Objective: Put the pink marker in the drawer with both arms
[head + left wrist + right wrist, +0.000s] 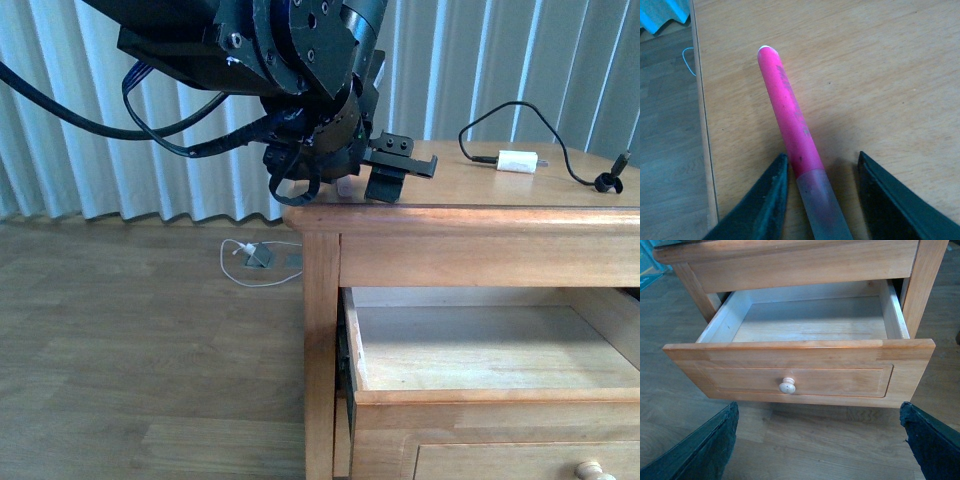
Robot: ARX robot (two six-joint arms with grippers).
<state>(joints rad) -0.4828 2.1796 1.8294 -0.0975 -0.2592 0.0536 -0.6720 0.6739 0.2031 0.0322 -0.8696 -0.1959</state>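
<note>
The pink marker (787,110) lies flat on the cabinet top near its edge, its paler cap end pointing toward my wrist. My left gripper (822,155) is open, its two fingers astride the cap end and apart from it on both sides. In the front view the left arm (300,60) hangs over the cabinet's left corner. Below, the drawer (357,350) is pulled out, with nothing inside. The right wrist view shows its panel front (840,380) and round knob (787,385). My right gripper (820,440) is open in front of the drawer, above the floor, holding nothing.
A white charger block (518,161) with a black cable (565,160) lies on the cabinet top at the right. The open drawer's knob (592,470) shows at the bottom. On the wood floor by the curtains is a white cable and plug (250,258).
</note>
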